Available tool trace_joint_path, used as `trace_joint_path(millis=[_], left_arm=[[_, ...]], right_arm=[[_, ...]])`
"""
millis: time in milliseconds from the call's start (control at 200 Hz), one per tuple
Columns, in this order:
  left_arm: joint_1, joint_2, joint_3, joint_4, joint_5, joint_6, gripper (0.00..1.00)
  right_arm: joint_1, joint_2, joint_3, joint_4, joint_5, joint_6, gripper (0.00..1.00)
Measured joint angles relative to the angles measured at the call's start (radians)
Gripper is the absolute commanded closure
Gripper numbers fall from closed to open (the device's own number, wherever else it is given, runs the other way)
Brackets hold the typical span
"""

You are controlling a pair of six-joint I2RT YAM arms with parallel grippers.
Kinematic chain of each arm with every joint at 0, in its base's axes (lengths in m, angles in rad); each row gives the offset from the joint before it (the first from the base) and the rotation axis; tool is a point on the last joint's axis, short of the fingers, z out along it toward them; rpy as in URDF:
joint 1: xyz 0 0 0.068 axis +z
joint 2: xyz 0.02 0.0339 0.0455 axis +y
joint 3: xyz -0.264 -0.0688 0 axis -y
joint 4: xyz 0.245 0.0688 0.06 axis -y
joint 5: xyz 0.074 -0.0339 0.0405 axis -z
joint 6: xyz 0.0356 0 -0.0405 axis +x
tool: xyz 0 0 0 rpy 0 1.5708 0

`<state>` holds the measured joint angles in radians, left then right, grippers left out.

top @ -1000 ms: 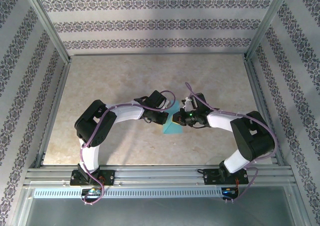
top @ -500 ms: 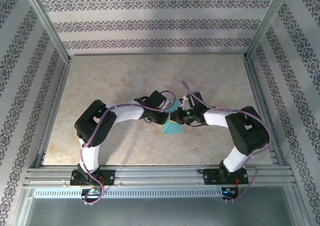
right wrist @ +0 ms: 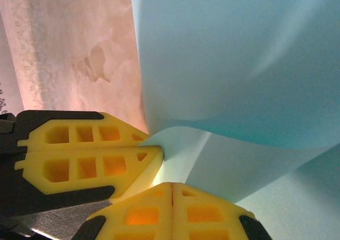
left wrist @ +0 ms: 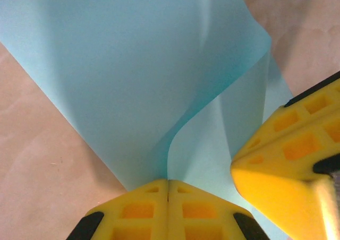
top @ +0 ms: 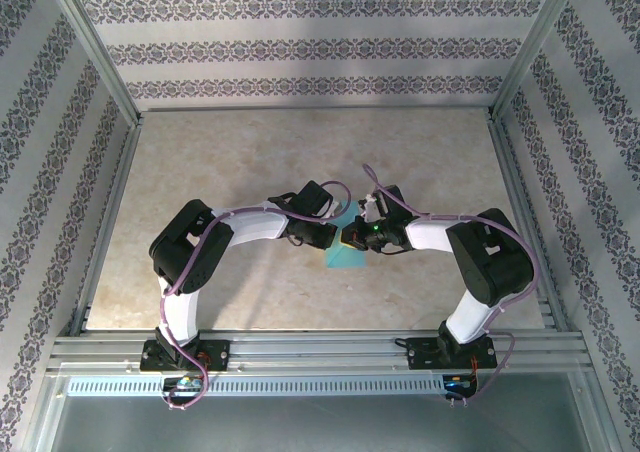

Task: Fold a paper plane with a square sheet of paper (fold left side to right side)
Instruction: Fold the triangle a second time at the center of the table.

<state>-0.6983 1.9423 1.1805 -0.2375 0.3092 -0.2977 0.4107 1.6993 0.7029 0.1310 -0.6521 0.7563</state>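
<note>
My left gripper (left wrist: 168,182) is pressed tight together at the tips, and the paper (left wrist: 143,65) curls down in a soft fold that runs straight into the seam between the two yellow pads, so I am clamped on a lifted flap of it. My right gripper (right wrist: 171,185) is also fully together; its tips sit against the paper's lower layer, but I cannot tell whether a layer is caught between them. The two grippers nearly touch over the paper's middle, my left tip (right wrist: 159,150) pointing in from one side and my right (left wrist: 236,165) from the other. Above my fingers the paper rises as one broad, smooth turquoise sheet, bowed rather than creased, with a second layer lying flat beneath it. From above, the paper (top: 345,257) shows as a small strip both above and below where my grippers (top: 338,236) (top: 350,237) meet, and bare table (top: 240,152) stretches on every side of it, most of all beyond it. The table is pale, marbled beige. A metal frame (top: 95,57) edges it, and walls (top: 320,47) papered in grey patterned bands stand well apart from the paper on three sides.
</note>
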Motion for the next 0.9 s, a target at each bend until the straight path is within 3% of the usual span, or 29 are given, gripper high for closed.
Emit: trace_joint_path(millis=[899], left_arm=[[0.0,0.001,0.0,0.003,0.0,0.003,1.0]], right_arm=[[0.0,0.024,-0.019,0.004,0.019,-0.003,1.0]])
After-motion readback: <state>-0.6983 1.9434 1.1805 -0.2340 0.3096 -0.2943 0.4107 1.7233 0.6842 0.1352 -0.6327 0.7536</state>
